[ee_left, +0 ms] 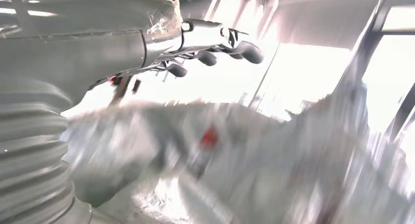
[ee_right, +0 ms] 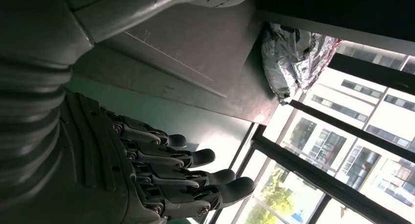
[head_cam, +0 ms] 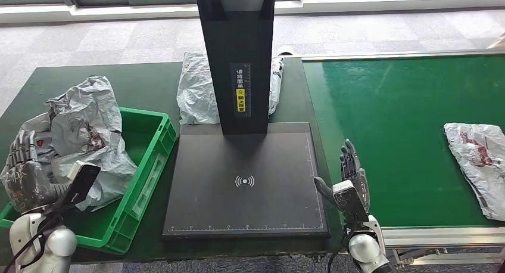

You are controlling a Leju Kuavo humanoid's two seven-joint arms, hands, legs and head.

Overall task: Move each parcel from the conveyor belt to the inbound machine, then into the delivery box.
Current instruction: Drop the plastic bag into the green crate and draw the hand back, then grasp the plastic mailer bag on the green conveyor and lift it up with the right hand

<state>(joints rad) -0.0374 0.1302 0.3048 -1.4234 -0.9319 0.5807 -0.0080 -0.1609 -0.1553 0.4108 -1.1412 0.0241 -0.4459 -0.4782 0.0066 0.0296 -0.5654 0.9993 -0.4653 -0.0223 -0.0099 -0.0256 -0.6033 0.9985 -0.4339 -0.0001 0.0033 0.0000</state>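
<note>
Open beside a crumpled grey plastic parcel [head_cam: 89,136] in the green plastic delivery box [head_cam: 152,166], the left robot hand [head_cam: 24,171] sits at the far left of the dark green bench [head_cam: 143,82], its fingers extended and holding nothing; the left wrist view shows the same bag [ee_left: 235,160] blurred beneath the fingers [ee_left: 215,43]. Just right of the box lies the flat black scanning platform of the inbound machine [head_cam: 247,177], marked with a white wireless symbol, and its tall black column [head_cam: 238,52] rises from the rear edge. A second grey plastic parcel [head_cam: 199,88] rests on the bench behind that column, showing on both sides of it; the right wrist view catches it [ee_right: 293,57] past the platform's corner. Right of the platform, the right robot hand [head_cam: 351,177] is raised at the edge of the green conveyor belt [head_cam: 387,118], fingers spread and straight, holding nothing. At far right, a third grey plastic parcel with red print [head_cam: 479,163] lies flat on the belt, well apart from that hand.
</note>
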